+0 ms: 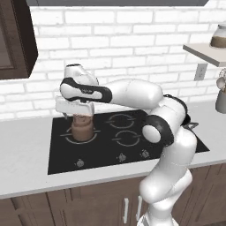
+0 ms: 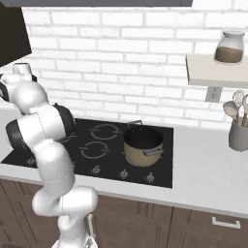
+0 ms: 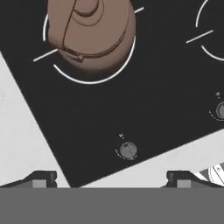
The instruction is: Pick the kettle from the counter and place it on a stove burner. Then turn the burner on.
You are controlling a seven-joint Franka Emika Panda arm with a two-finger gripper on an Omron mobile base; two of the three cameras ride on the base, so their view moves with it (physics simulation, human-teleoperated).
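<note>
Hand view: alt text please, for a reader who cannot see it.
A brown kettle sits inside the large ring burner of a black cooktop, seen from above. A round knob lies nearer the camera, by the pale counter. The open claw holds nothing.

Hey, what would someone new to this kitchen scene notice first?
The white arm stretches left over the black cooktop, its open gripper just above the brown kettle, which sits inside the largest burner ring. In the right base view, a big tan pot stands on the cooktop's right side, and a utensil holder sits on the counter.
</note>
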